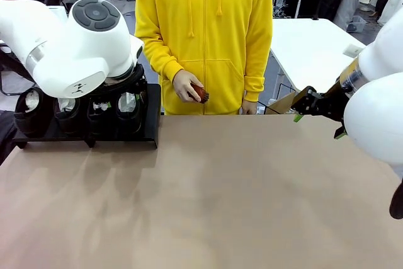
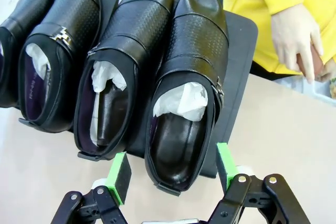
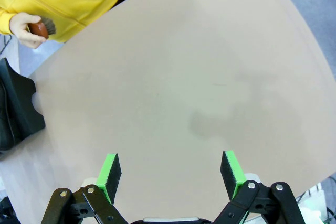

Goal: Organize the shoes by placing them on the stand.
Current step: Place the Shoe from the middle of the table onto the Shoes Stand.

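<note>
Several glossy black shoes [image 2: 128, 40] stand side by side on the black stand [image 2: 239, 61], toes pointing away from me, with white paper stuffed in them. My left gripper [image 2: 172, 170] is open, its green pads on either side of the heel of the rightmost shoe [image 2: 191, 51], with a small gap on each side. In the front view the stand [image 1: 151, 124] and the shoes [image 1: 129, 110] sit at the table's far left, partly behind my left arm [image 1: 75, 42]. My right gripper [image 1: 302, 106] hovers open over bare tabletop [image 3: 173, 87] at the right, holding nothing [image 3: 172, 171].
A person in a yellow hoodie [image 1: 208, 23] stands at the far edge, holding a small brown brush [image 1: 200, 94] in one hand. A cardboard piece [image 1: 283, 102] shows at the far right edge. The stand's corner [image 3: 16, 108] lies at the left of the right wrist view.
</note>
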`<state>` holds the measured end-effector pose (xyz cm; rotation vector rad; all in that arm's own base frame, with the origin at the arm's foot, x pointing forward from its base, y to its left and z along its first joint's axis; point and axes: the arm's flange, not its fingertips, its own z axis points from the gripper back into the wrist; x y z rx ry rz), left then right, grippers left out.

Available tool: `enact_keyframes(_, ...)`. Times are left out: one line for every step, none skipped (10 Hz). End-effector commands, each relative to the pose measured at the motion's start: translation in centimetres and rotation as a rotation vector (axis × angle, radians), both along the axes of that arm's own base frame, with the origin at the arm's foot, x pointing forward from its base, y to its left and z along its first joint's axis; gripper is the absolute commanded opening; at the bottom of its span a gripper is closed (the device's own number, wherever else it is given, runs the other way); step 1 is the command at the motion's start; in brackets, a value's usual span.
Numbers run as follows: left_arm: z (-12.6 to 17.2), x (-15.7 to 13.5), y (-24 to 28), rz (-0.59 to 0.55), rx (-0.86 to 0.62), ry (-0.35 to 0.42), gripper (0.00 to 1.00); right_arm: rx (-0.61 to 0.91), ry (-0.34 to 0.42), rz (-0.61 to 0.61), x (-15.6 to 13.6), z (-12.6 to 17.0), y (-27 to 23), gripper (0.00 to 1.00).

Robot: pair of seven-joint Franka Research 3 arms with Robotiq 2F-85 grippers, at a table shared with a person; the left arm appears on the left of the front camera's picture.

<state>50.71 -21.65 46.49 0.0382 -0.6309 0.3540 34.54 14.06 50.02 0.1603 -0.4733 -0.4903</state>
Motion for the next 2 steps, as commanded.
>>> enact_keyframes(0.08,0.2,-0.06,-0.009,0.014,-0.011,0.84,0.004,-0.011,0.02,0.23,0.14,-0.24,1.0)
enact_keyframes(0.08,0.2,-0.06,-0.009,0.014,-0.011,0.84,0.004,-0.011,0.02,0.23,0.14,-0.24,1.0)
